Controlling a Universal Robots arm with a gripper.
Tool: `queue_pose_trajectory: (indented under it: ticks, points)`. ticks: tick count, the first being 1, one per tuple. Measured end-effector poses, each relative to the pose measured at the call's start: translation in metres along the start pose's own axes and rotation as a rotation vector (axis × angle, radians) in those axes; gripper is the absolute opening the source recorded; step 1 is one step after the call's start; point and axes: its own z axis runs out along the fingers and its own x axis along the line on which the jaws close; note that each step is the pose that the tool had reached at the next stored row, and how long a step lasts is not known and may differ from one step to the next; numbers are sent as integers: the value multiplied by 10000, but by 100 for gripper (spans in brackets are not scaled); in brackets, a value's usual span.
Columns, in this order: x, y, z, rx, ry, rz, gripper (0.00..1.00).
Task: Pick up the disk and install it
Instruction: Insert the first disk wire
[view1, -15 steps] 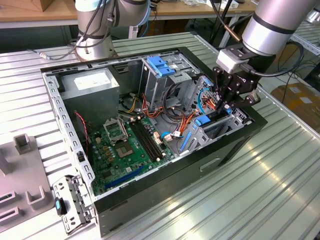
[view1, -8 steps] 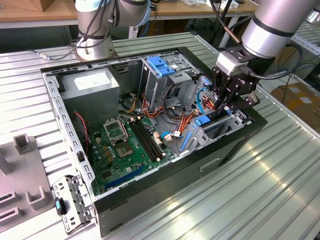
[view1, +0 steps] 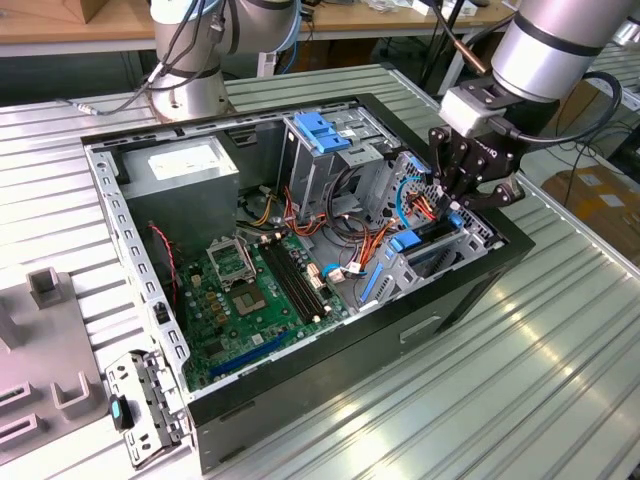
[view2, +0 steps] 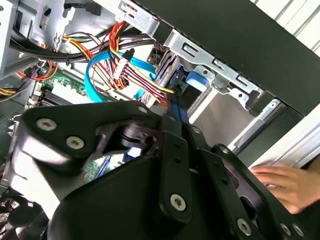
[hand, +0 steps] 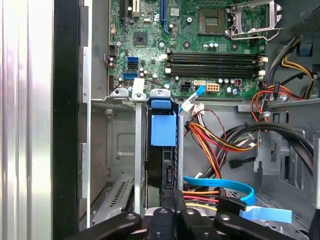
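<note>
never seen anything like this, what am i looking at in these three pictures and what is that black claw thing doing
This is a robot arm working on an open computer case that lies on its side on a ribbed metal table. The exterior view comes from a camera standing off the arm. The two wrist views come from cameras riding on the arm, looking down past its black hand into the case. The hand sits at the drive bays, at the exterior view's right. In the first wrist view, the disk with its blue rail stands on edge in a bay slot, right in front of the hand. Inside the case lie the green motherboard, coloured cables and a grey power supply.
</note>
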Motion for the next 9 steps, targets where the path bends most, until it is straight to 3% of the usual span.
queue_pose_trajectory:
  ticks: [2,9]
  points:
    - [0,1,0,0,0,0,11]
    - [0,4,0,0,0,0,11]
